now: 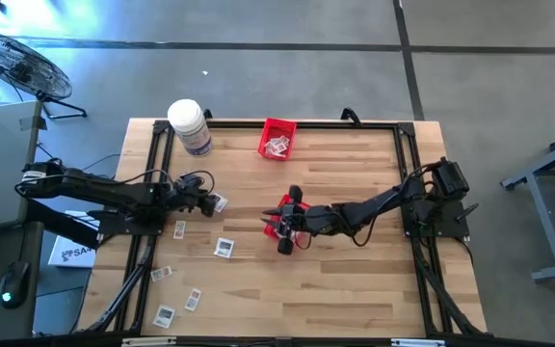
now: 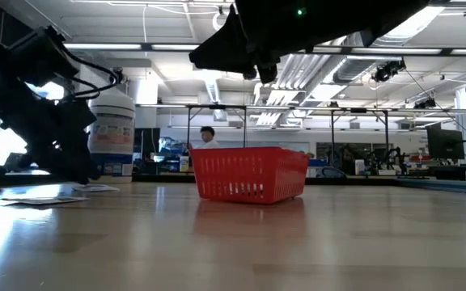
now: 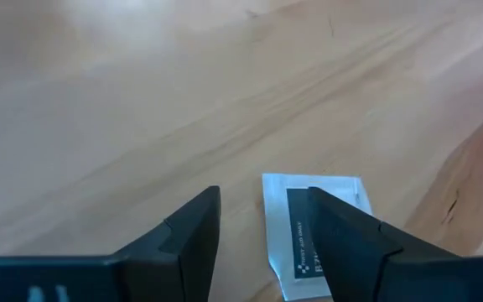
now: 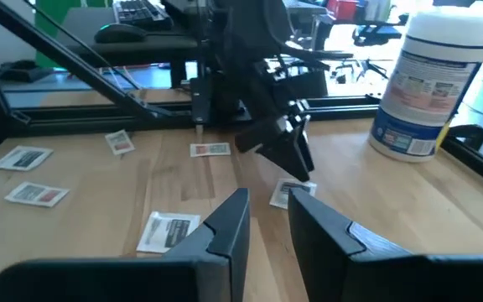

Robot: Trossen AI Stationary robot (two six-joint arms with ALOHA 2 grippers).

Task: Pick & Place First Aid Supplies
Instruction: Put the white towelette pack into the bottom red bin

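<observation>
Packets point(image 1: 224, 248), flat and white-grey with dark print, strewn over the near-left part of the worktop point(image 1: 355, 289) in the high view, a few more already lying in the red basket point(image 1: 277, 138) at the far edge beside the white jar point(image 1: 190, 126). Left end effector point(image 1: 208, 200) low near the left edge, one packet point(image 1: 219, 203) just beside its tip. Right end effector point(image 1: 285, 231) mid-worktop, over a second red basket point(image 1: 279, 214); impossible to tell from above whether touching it. Low view: that basket standing flat on the wood, dark arm parts overhead, packets barely rising off the surface at the left. Left wrist view: fingers point(image 3: 191, 243) part open with nothing between them, the packet point(image 3: 285, 235) flat on the wood, half hidden under one finger and off-centre to the gap. Right wrist view: fingers point(image 4: 229, 222) parted by a narrow gap, empty, with bare wood showing between. Judged by look: very light, thin, pliable sachets, probably slick-faced and lying flush, so hard to get under. Best taken across the short width, pinched by both long edges, or tipped up by one edge first; likely to slide or buckle under a skewed squeeze, though hardly fragile.
</observation>
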